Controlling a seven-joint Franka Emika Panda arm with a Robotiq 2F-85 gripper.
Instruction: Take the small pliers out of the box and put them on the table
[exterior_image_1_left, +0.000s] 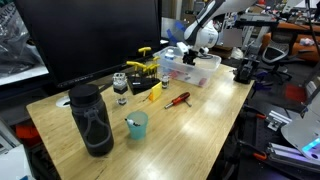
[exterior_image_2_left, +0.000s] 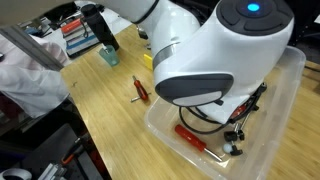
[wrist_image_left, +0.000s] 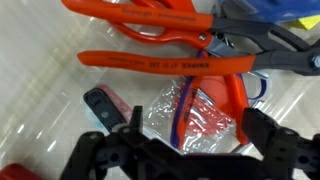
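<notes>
My gripper (wrist_image_left: 193, 120) is open, low inside the clear box (exterior_image_1_left: 205, 72). The box also shows in the other exterior view (exterior_image_2_left: 285, 95), where the wrist hides the fingers. Between the fingers lie orange and blue plier handles on a clear plastic bag (wrist_image_left: 205, 118). Large orange-handled pliers (wrist_image_left: 150, 62) lie just beyond. A small dark grey and red piece (wrist_image_left: 100, 104) lies left of the fingers, mostly hidden; I cannot tell whether it is the small pliers. A slim red-handled tool with a dark tip (exterior_image_1_left: 177, 99) lies on the table (exterior_image_1_left: 200, 130), apart from the box, and shows in both exterior views (exterior_image_2_left: 139, 90).
A black cylindrical container (exterior_image_1_left: 91, 120) and a teal cup (exterior_image_1_left: 136, 124) stand near the table's front. A yellow-handled tool (exterior_image_1_left: 140, 66) and a small yellow piece (exterior_image_1_left: 154, 90) lie beside the box. A large monitor (exterior_image_1_left: 90, 35) stands behind.
</notes>
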